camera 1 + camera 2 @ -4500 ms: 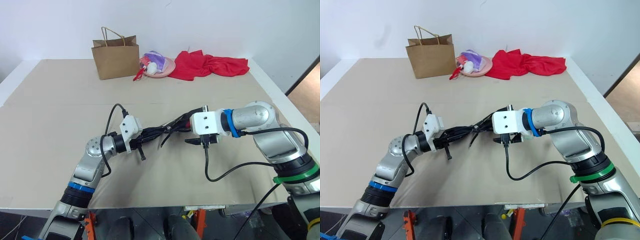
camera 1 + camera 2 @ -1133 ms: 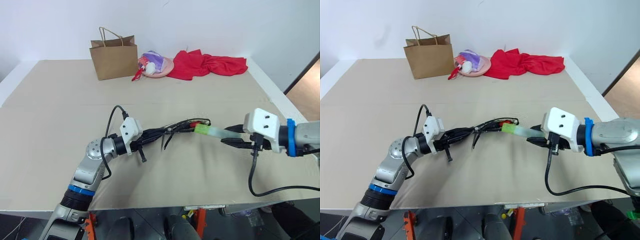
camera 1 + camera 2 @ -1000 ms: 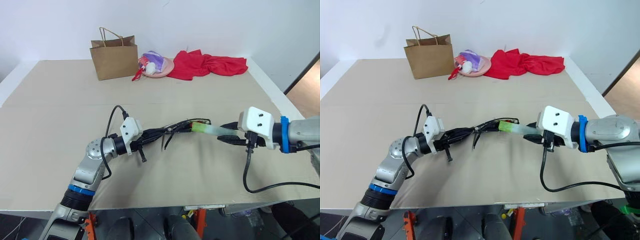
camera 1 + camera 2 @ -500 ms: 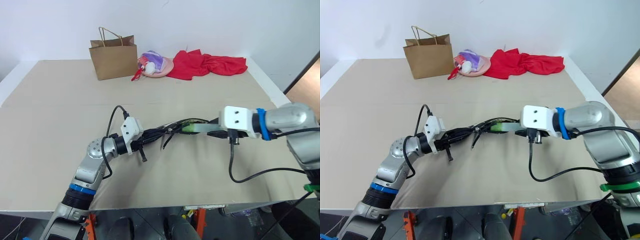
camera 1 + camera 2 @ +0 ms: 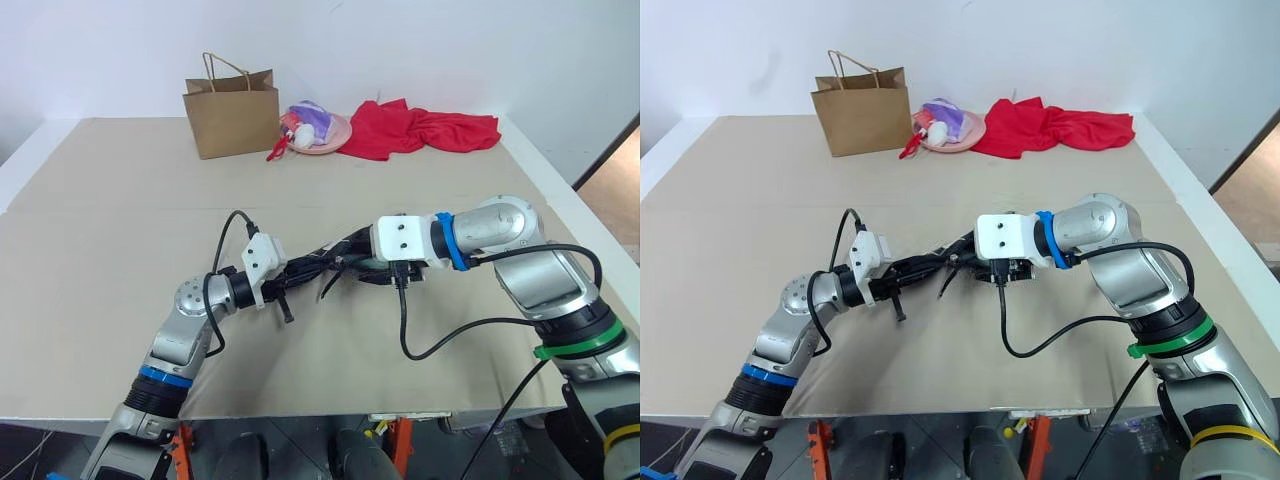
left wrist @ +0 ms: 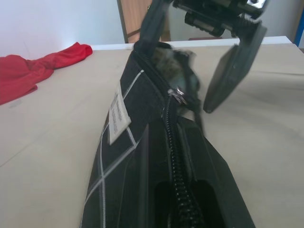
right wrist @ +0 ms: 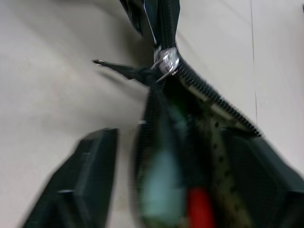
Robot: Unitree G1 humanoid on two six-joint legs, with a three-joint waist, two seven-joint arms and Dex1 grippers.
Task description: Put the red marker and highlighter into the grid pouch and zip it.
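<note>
Held off the beige table (image 5: 120,200), the black white-gridded fabric pouch (image 6: 142,142) is pinched at its nine-o'clock end by the left gripper (image 5: 285,282). The right gripper (image 6: 199,52) stands spread around its open mouth, where pale-green highlighter (image 7: 159,190) and red-ended marker (image 7: 198,211) sit inside.

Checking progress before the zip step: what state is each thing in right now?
grid pouch: held off the table, mouth unzipped
highlighter: inside the pouch mouth
red marker: inside, beside the highlighter
left gripper: shut on the pouch's end
right gripper: open, fingers straddling the pouch mouth
paper bag: upright, open-topped
red cloth: crumpled
</note>
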